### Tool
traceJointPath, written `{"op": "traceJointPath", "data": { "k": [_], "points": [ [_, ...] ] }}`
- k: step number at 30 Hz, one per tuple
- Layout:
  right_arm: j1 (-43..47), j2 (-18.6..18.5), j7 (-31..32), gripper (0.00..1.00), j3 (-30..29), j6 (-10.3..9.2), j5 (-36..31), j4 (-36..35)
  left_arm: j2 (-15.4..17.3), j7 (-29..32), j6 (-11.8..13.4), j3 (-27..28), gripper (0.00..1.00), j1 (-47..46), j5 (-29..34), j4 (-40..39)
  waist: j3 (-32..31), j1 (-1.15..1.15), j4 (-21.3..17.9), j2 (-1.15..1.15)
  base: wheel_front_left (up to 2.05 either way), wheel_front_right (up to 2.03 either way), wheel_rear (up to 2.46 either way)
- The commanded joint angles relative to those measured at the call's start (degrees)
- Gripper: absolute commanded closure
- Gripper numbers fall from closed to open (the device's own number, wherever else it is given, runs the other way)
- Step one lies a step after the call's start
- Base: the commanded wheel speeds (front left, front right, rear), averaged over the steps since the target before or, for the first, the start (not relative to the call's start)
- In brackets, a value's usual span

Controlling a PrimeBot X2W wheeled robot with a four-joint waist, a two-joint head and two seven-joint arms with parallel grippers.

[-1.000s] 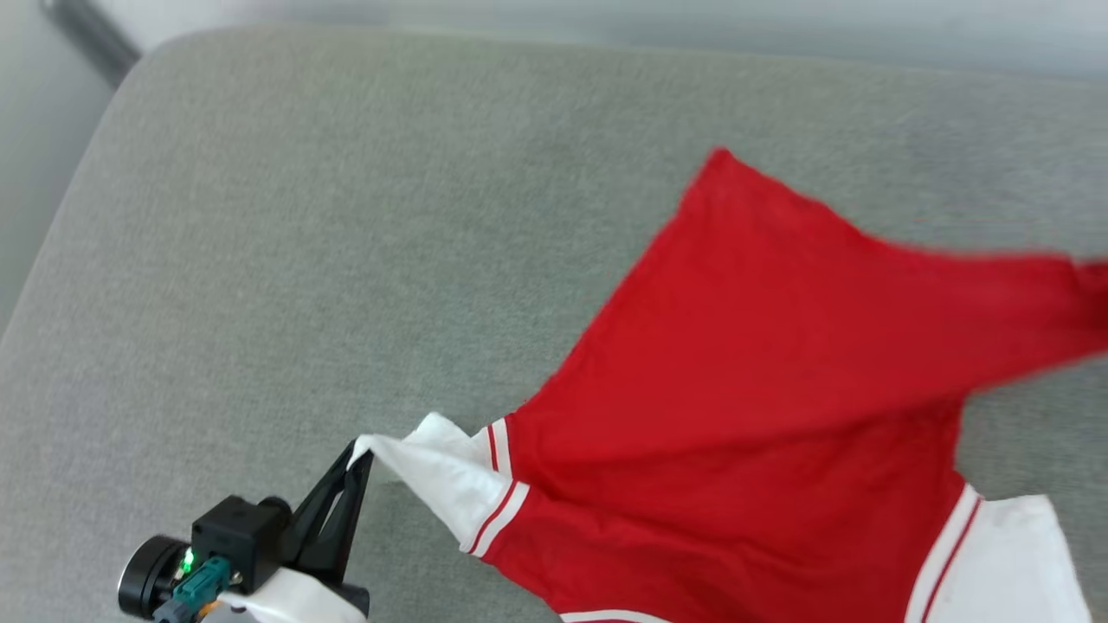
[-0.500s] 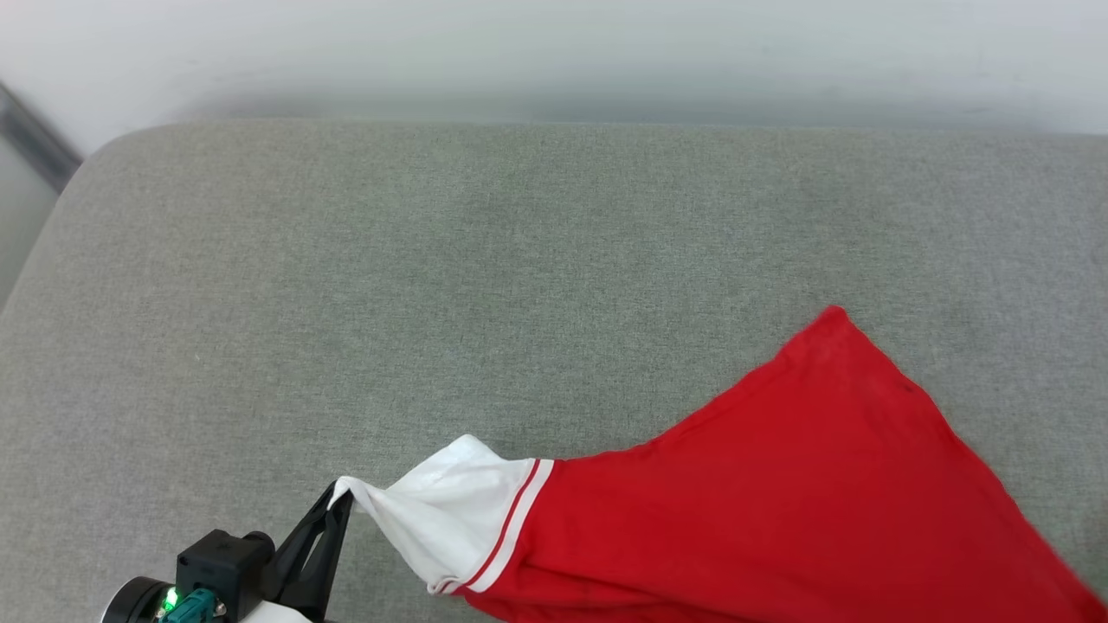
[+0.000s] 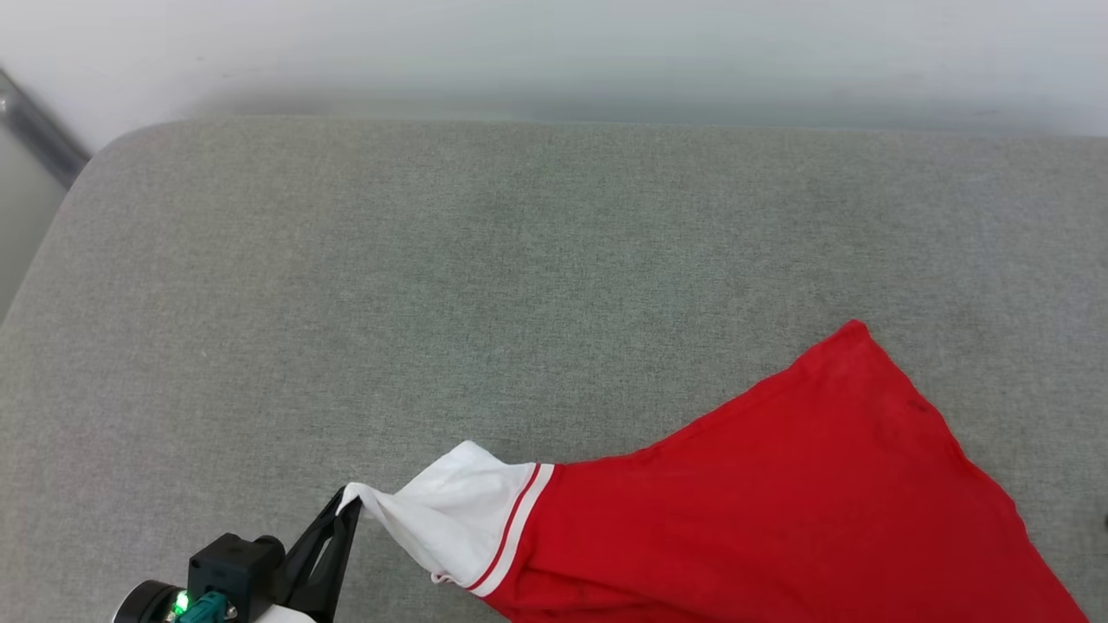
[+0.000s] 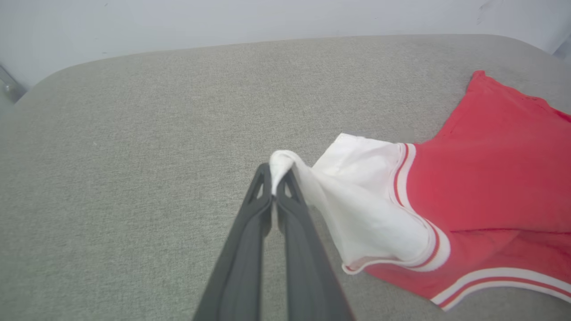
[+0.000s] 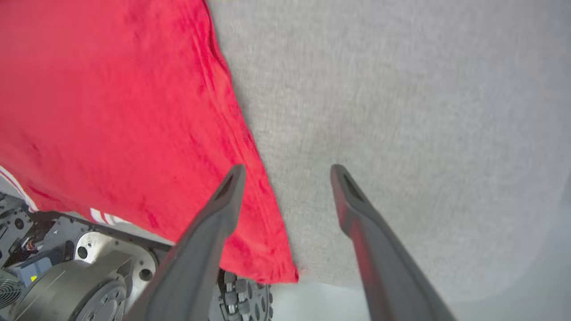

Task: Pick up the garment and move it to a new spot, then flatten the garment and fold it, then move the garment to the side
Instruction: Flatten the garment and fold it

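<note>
The garment (image 3: 779,502) is a red jersey lying at the lower right of the grey cushion (image 3: 433,277), with one corner pointing toward the back. Its white sleeve (image 3: 450,515), trimmed with red stripes, stretches left. My left gripper (image 3: 348,506) is shut on the sleeve's tip, and the left wrist view shows the white cloth bunched between the closed fingers of the left gripper (image 4: 277,171). In the right wrist view my right gripper (image 5: 287,171) stands open with nothing between its fingers, just off the red hem of the garment (image 5: 111,111).
A pale wall (image 3: 554,52) runs behind the cushion. A dark bar (image 3: 35,125) slants past its rounded back left corner. Bare cushion spreads to the left and back. In the right wrist view, the robot's base (image 5: 67,276) shows below the front edge, under the hanging hem.
The head camera has shifted. The red body, stretched taut toward the right a second ago, now lies slack on the cushion. The left gripper still holds the sleeve tip.
</note>
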Motion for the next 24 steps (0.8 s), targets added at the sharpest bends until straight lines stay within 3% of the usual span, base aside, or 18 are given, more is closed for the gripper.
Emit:
{"op": "traceJointPath", "data": {
  "k": [1, 7, 13, 19, 20, 24],
  "points": [
    [-1.6, -0.3, 0.5, 0.0, -0.9, -0.04, -0.9, -1.3, -0.1, -0.1, 0.2, 0.1, 1.0, -0.6, 0.3, -0.2, 0.3, 0.0, 0.2, 0.0, 0.0, 0.0, 0.0],
    [-12.1, -1.8, 5.9, 0.0, -2.0, -0.04, -2.7, -7.8, -0.6, 0.2, -0.3, -0.2, 1.0, -2.3, 1.1, -0.5, 2.6, 0.0, 1.4, 0.0, 0.0, 0.0, 0.0],
    [-25.2, -1.9, 14.4, 0.0, 5.7, -0.04, -6.0, -8.2, -2.2, 0.2, -1.1, -0.9, 1.0, -4.9, 2.2, -0.2, 6.1, 0.0, 3.4, 0.0, 0.0, 0.0, 0.0],
    [-37.8, 1.1, 20.9, 0.0, 15.4, -0.04, -8.6, -2.8, -4.2, 0.2, -2.4, -1.5, 1.0, -7.8, 3.3, 0.8, 10.2, 0.0, 5.5, 0.0, 0.0, 0.0, 0.0],
    [-43.1, 3.3, 22.3, 0.0, 19.8, -0.04, -9.6, 1.1, -5.0, 0.1, -2.9, -1.5, 1.0, -9.1, 3.8, 1.2, 12.0, 0.0, 6.3, 0.0, 0.0, 0.0, 0.0],
    [-49.1, 6.9, 21.1, 0.0, 26.5, -0.03, -10.4, 8.7, -6.3, 0.0, -3.8, -1.5, 1.0, -11.0, 4.4, 2.1, 15.0, 0.0, 7.7, 0.0, 0.0, 0.0, 0.0]
  ]
}}
